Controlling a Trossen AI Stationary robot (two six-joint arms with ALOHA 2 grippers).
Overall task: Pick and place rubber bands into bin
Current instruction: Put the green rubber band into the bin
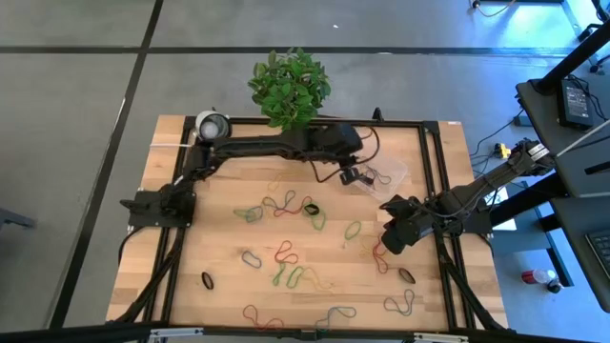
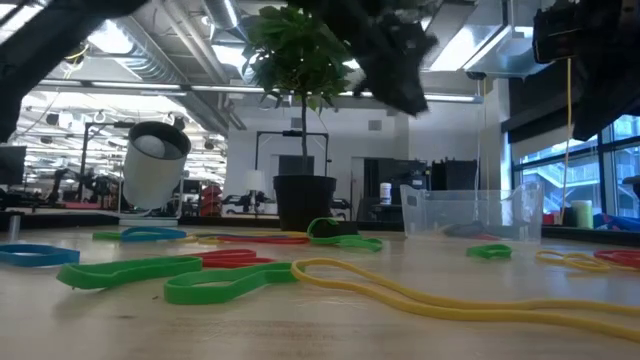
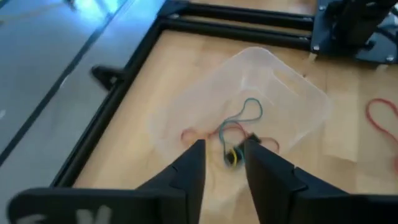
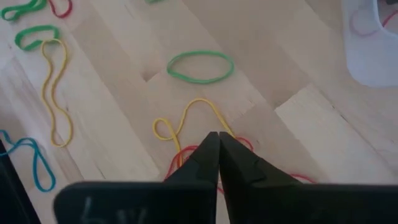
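The bin is a clear shallow tub at the table's far right, and several rubber bands lie in it. My left gripper hangs open above it. A yellow-and-black band shows below the gap between its fingers, inside the bin. Many more bands in red, green, black and yellow lie scattered over the wood. My right gripper is shut, a little above the table near its right edge. Its tips are over a yellow band and a red band. In the low view a thin yellow strand runs straight down below it. My right gripper's shut tips stand over one end of the yellow band, coming slanting down from the table's right. Whether they touch or hold that band or the strand, I cannot tell.
A potted plant stands at the far edge, with a round white-and-grey object left of it. Black frame rails run along the table's sides. A green band lies just beyond the right gripper, and green and yellow bands lie near the front edge.
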